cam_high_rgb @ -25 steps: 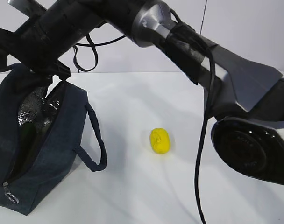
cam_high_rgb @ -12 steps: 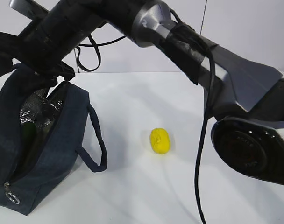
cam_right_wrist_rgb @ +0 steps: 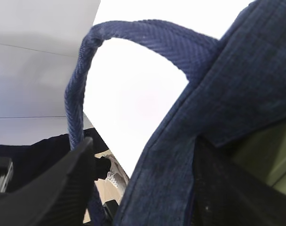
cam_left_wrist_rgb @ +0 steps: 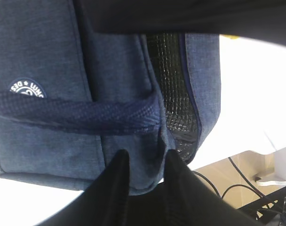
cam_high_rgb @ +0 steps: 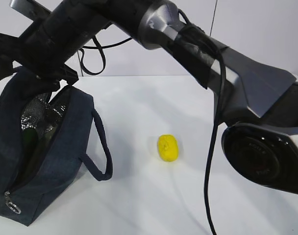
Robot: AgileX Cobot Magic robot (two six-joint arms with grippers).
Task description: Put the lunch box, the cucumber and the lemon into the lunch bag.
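Note:
The navy lunch bag [cam_high_rgb: 65,142] stands open at the left, showing its silver lining. The dark green cucumber [cam_high_rgb: 29,139] lies inside it. The yellow lemon [cam_high_rgb: 168,148] lies on the white table right of the bag. My right gripper [cam_high_rgb: 53,78] reaches across to the bag's far rim. In the right wrist view it [cam_right_wrist_rgb: 143,146] is open and straddles the bag's wall [cam_right_wrist_rgb: 246,80], one finger inside. A pale green surface [cam_right_wrist_rgb: 270,155] shows inside the bag; I cannot tell whether it is the lunch box. My left gripper [cam_left_wrist_rgb: 145,162] is partly open at the bag's end corner [cam_left_wrist_rgb: 152,174].
The bag's near loop handle [cam_high_rgb: 102,147] hangs out towards the lemon. The zipper ring pull [cam_high_rgb: 12,205] hangs at the bag's near end. My right arm [cam_high_rgb: 212,58] spans the scene above the table. The table's far edge and cables [cam_left_wrist_rgb: 237,174] lie behind the bag.
My right gripper has barely moved at the bag's rim and the mouth is about as wide as before. The lemon has not moved.

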